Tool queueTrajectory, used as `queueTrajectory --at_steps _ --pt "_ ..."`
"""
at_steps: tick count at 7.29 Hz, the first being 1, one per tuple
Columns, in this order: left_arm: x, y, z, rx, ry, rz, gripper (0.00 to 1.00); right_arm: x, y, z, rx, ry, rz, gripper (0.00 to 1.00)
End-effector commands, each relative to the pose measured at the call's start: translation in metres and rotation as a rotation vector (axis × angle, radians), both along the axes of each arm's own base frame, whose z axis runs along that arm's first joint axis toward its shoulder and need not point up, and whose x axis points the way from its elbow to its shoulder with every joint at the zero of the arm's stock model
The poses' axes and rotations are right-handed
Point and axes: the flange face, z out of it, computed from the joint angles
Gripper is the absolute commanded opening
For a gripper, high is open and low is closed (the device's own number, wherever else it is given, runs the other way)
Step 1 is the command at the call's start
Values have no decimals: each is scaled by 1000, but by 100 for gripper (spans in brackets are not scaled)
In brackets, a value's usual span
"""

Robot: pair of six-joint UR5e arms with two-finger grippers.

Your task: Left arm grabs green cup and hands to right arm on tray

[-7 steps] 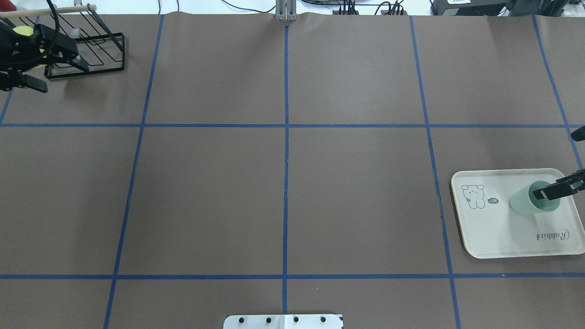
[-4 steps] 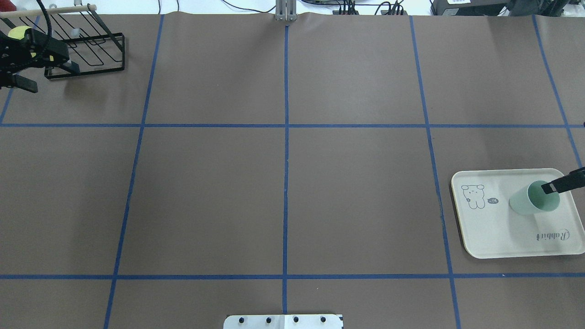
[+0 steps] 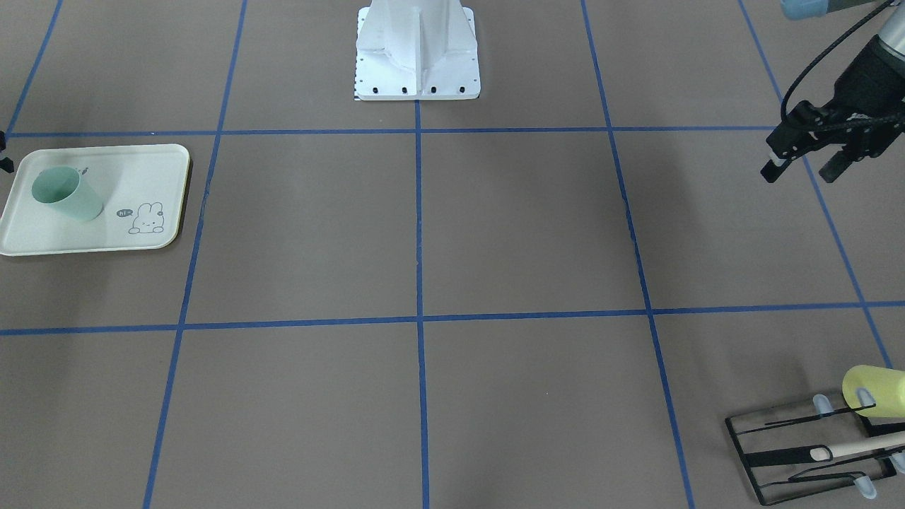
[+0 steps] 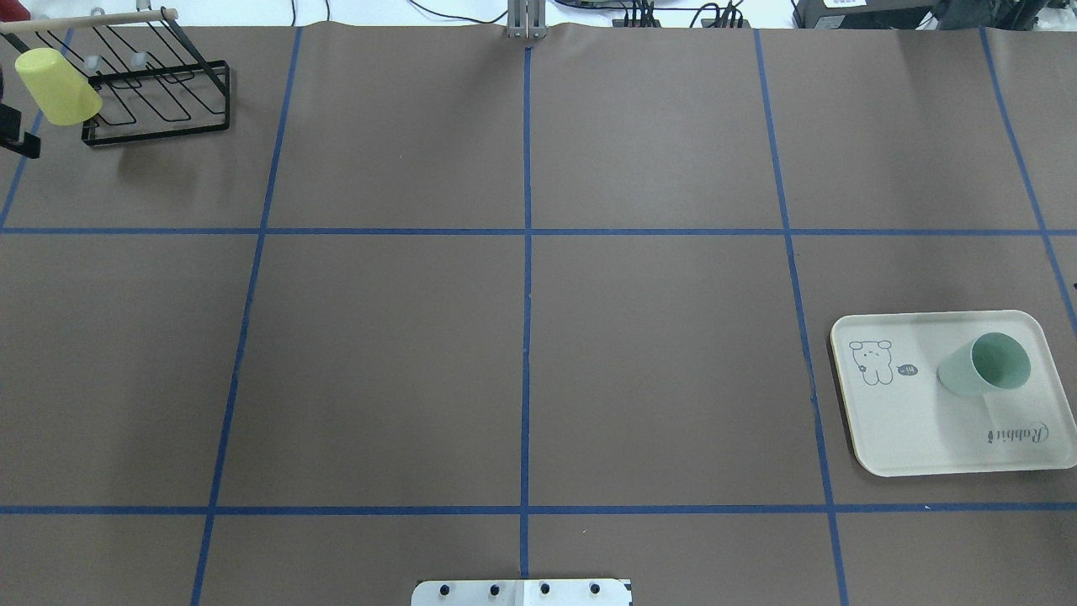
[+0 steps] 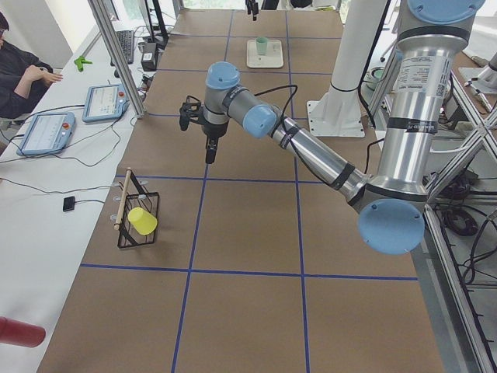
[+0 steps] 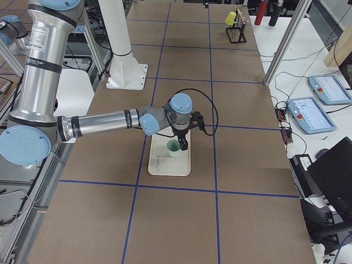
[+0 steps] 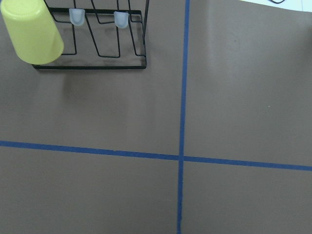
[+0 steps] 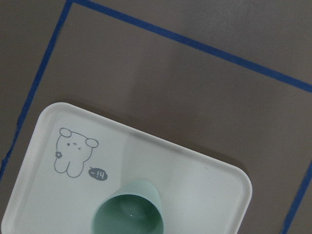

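The green cup (image 4: 984, 370) stands upright on the right half of the cream rabbit tray (image 4: 900, 429). It also shows in the front view (image 3: 63, 194) and the right wrist view (image 8: 129, 214). My right gripper (image 3: 3, 150) shows only as two black tips, apart, at the front view's left edge, beside the tray and clear of the cup. It looks open and empty. My left gripper (image 3: 802, 171) is open and empty, above the table far from the cup. In the overhead view only one of its fingers (image 4: 18, 135) shows, at the left edge.
A black wire rack (image 4: 168, 93) with a wooden bar stands at the far left corner. A pale yellow cup (image 4: 57, 84) hangs on it, also in the left wrist view (image 7: 31, 31). The robot base (image 3: 417, 49) is at the near edge. Blue tape lines grid the brown table.
My right gripper has drawn back to the right, off the green cup's rim and out of the overhead view. My left gripper has moved left, uncovering the yellow cup.
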Motion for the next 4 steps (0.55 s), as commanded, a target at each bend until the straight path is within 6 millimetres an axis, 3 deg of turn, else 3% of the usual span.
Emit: queueTrajectory --at_steps 1,2,3,4 --pt "-32 13 58 66 -146 126 100 64 -17 8 16 51 -41 99" --pt "-45 19 82 86 -176 181 100 84 -13 29 -15 53 -25 99" --pt "-58 29 104 92 -186 216 100 99 7 58 -74 53 10 100" --pt "-80 46 128 57 -189 187 100 103 -1 52 -48 53 27 100"
